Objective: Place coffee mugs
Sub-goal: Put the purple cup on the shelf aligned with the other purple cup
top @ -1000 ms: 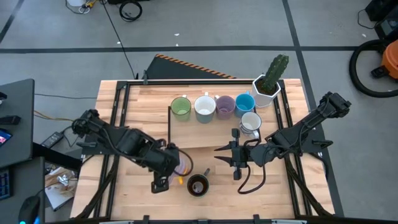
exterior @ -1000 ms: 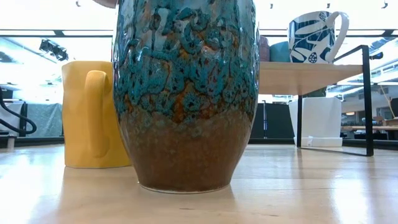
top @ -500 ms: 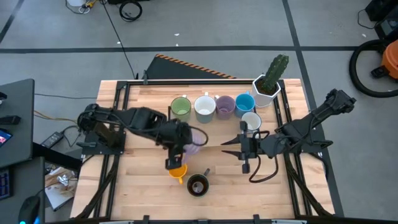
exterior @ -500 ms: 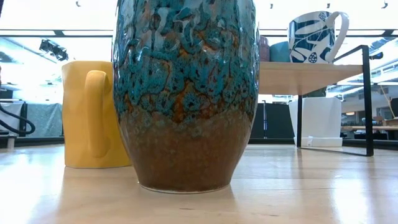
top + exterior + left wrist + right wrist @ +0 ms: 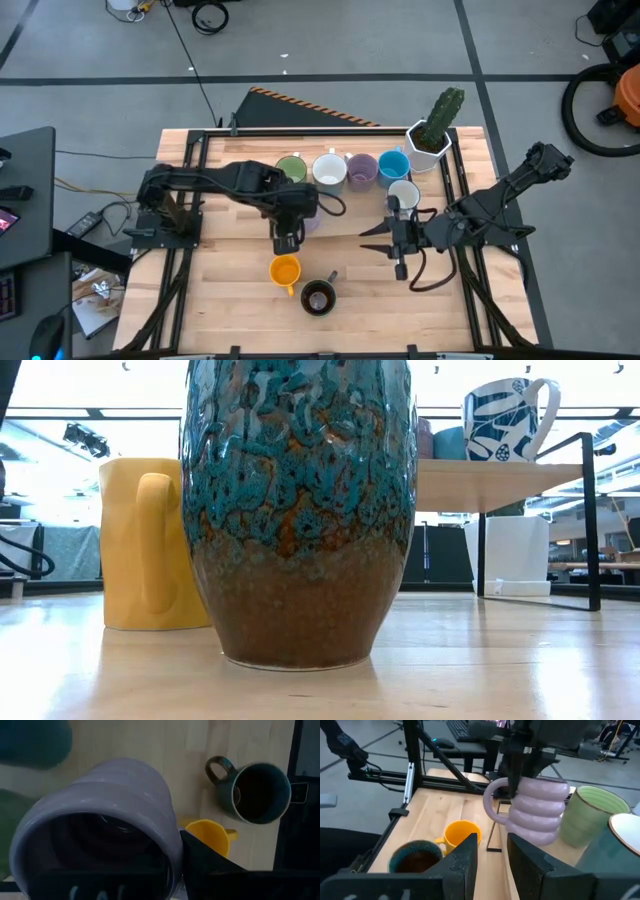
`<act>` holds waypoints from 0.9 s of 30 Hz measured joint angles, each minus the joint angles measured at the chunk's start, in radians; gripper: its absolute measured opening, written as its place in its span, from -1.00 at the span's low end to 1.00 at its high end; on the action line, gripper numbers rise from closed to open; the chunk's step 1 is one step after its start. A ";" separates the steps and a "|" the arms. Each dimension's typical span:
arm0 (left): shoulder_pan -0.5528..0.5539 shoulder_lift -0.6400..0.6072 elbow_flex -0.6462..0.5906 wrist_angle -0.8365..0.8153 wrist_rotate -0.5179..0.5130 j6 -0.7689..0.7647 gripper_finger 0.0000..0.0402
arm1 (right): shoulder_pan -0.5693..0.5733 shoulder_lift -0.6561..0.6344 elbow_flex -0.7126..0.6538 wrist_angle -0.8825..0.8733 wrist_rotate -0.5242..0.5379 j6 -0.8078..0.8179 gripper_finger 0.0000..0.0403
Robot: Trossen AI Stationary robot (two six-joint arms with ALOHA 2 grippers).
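Observation:
My left gripper (image 5: 300, 218) is shut on a ribbed lavender mug (image 5: 535, 815), which hangs over the middle of the table, close to the green mug (image 5: 590, 815). An orange mug (image 5: 285, 270) and a dark teal mug (image 5: 318, 297) stand on their bases near the front edge. On the low shelf at the back stand green (image 5: 290, 170), white (image 5: 328, 172), lavender (image 5: 361, 172), blue (image 5: 393, 165) and white-grey (image 5: 403, 195) mugs. My right gripper (image 5: 385, 240) hovers open right of centre with nothing between its fingers; it points toward the lavender mug. My left gripper holds the lavender mug by its rim wall (image 5: 520, 787), on the handle's side, coming from above and pointing steeply down. One finger (image 5: 200, 862) lies outside the wall; the other is hidden by the mug. The mug hangs mouth up, slightly tilted, lifted clear of the table.
A white hexagonal pot with a cactus (image 5: 432, 128) stands at the shelf's right end. The black shelf frame (image 5: 272, 200) runs along the shelf's left side. Bare wood lies on the left half of the table (image 5: 215, 270).
My left gripper has carried the lavender mug from above the orange mug toward the far edge and the right, up to the shelf's left part; the orange mug now shows in full. My right gripper has drawn back a little toward the right and risen slightly.

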 joint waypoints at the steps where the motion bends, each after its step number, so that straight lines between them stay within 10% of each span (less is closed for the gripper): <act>1: 0.000 0.008 0.000 -0.004 0.002 0.000 -0.80 | 0.000 0.000 0.000 0.000 0.000 0.005 -0.44; 27: -0.004 0.058 -0.005 -0.013 -0.081 0.004 -0.74 | 0.000 0.000 0.000 -0.007 -0.019 0.015 -0.45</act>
